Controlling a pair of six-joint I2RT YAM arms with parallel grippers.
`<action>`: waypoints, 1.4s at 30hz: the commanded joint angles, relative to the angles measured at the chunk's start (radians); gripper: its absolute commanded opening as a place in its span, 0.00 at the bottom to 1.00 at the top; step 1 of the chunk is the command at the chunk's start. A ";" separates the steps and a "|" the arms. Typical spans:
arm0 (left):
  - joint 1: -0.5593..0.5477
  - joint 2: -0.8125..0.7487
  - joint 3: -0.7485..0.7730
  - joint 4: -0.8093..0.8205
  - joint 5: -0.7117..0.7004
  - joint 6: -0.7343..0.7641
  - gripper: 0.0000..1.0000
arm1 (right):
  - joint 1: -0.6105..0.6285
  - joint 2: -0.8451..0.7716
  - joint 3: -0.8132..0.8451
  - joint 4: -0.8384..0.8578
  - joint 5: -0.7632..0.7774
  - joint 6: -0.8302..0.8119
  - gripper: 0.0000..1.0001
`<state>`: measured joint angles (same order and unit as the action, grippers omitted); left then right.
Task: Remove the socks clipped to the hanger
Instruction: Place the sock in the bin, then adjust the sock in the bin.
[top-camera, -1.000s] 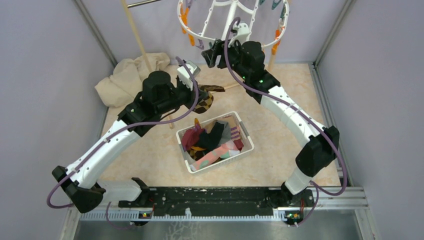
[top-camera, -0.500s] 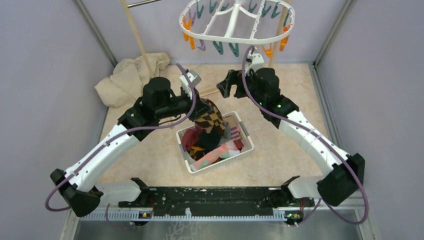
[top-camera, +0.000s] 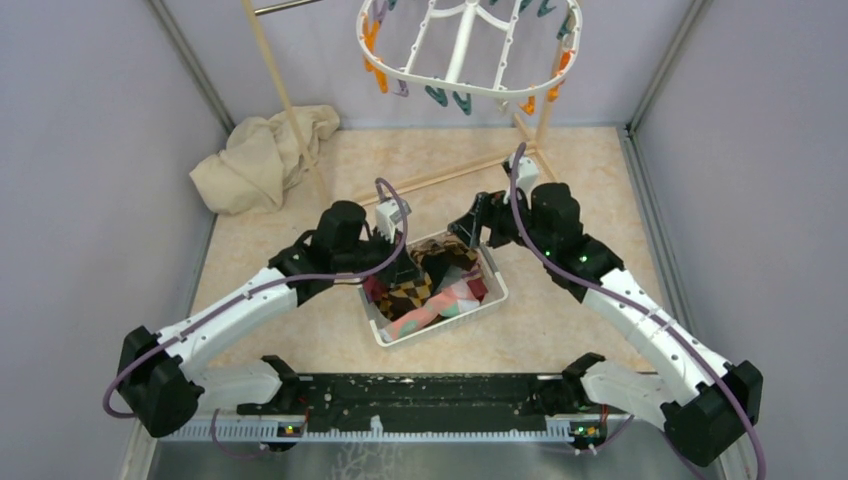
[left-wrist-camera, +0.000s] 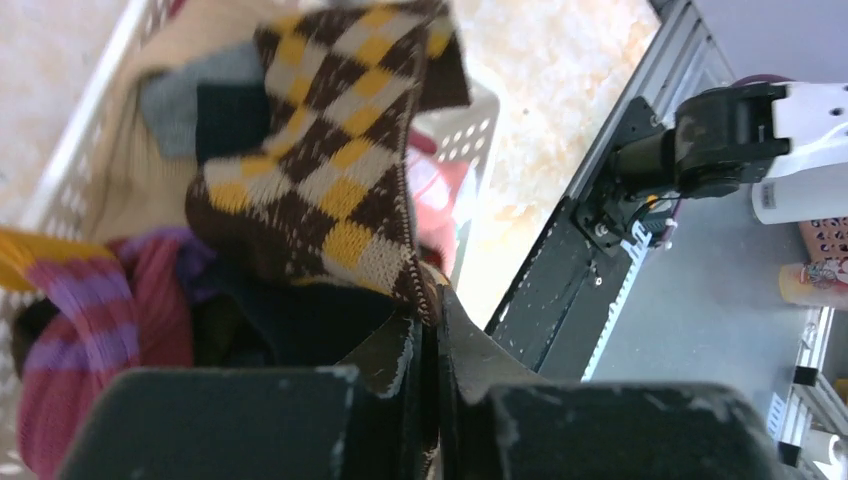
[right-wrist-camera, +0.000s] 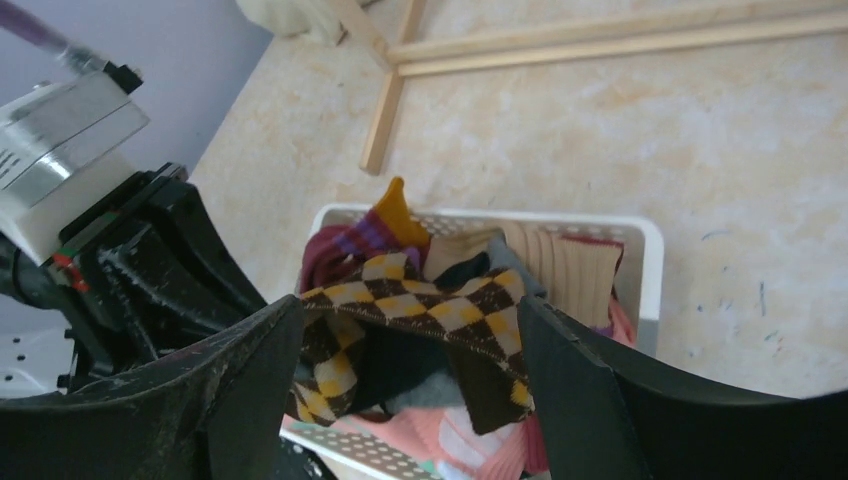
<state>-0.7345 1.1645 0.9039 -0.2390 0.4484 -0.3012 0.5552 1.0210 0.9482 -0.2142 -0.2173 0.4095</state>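
Checked sock (left-wrist-camera: 340, 170) shows brown, yellow and cream diamonds. At its eight o'clock, a striped sock (left-wrist-camera: 90, 310), maroon with purple bands. Basket (right-wrist-camera: 650, 280) is white. Up at twelve o'clock the hanger (top-camera: 460, 50) is white, its pegs (top-camera: 372, 45) orange and teal. Cloth (top-camera: 260, 160) is beige.

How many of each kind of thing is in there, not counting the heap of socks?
Robot arms: 2
White basket: 1
Peg hanger: 1
Wooden rack: 1
Beige cloth: 1
Total: 6
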 joint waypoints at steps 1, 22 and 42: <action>-0.003 -0.011 -0.078 0.106 -0.037 -0.046 0.13 | -0.005 -0.054 -0.064 0.041 -0.092 0.050 0.79; -0.004 -0.005 0.059 0.006 -0.171 0.008 0.99 | 0.064 -0.034 -0.080 -0.091 -0.162 0.017 0.79; -0.003 -0.225 0.007 -0.063 -0.439 -0.047 0.99 | 0.338 0.380 -0.068 -0.065 0.185 0.017 0.78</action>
<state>-0.7349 0.9592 0.9424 -0.2928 0.0505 -0.3294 0.8574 1.2720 0.8639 -0.2871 -0.1967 0.4282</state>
